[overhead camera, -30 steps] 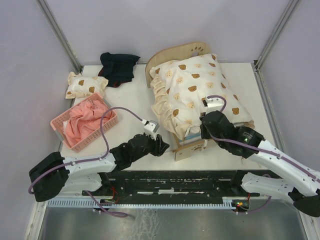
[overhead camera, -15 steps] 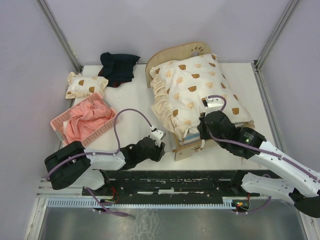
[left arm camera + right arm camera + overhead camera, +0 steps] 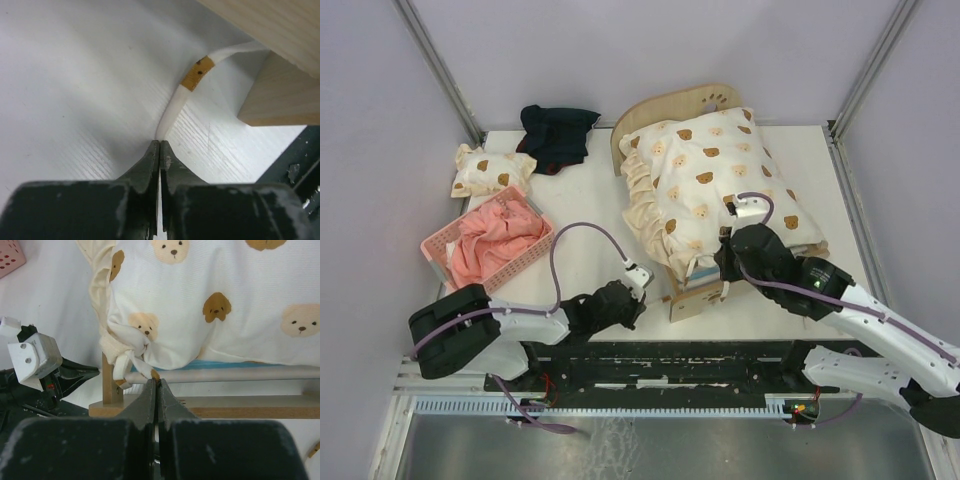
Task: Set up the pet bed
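The pet bed (image 3: 672, 106) stands at the table's middle right, its arched headboard at the far end and its low footboard (image 3: 696, 301) near me. A cream bear-print quilt (image 3: 708, 178) covers it; a blue strip of mattress (image 3: 225, 364) shows under the quilt's hem. My left gripper (image 3: 639, 301) lies low on the table by the footboard's left corner, shut on a white tie strap (image 3: 172, 107) with a brown patch. My right gripper (image 3: 725, 264) is at the footboard rail (image 3: 235, 374), shut on the brown end of a knotted quilt tie (image 3: 131, 361).
A pink basket (image 3: 438, 247) holding pink cloth stands at the left. A small bear-print pillow (image 3: 492, 170) and a dark cloth (image 3: 558, 135) lie at the far left. The table's near edge runs just behind both grippers.
My left arm has dropped lower and drawn back toward the near edge, the gripper staying by the footboard corner. My right gripper has barely moved.
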Controlling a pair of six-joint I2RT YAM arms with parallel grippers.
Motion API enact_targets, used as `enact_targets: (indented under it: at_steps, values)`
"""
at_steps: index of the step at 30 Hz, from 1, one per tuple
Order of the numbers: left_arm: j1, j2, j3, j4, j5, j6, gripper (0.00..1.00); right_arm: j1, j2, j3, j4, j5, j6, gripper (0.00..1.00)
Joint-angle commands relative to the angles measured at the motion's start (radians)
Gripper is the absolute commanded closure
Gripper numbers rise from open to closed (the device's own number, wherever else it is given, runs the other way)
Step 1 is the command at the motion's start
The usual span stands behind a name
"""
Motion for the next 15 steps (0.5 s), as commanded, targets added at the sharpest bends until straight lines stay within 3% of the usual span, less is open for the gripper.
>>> enact_targets:
  at_steps: [1, 6, 15]
  values:
    - [-0.031, -0.061, -0.024, -0.086, 0.007, -0.053, 0.97, -0.005, -0.026, 0.002, 0.069, -0.035, 0.008, 0.98]
    - [-0.034, -0.177, -0.016, -0.192, -0.06, -0.131, 0.97, -0.005, -0.026, -0.018, 0.178, -0.148, 0.051, 0.98]
    - [-0.034, -0.436, -0.115, -0.22, -0.167, -0.226, 0.97, -0.004, 0.035, 0.015, 0.447, -0.289, 0.195, 0.98]
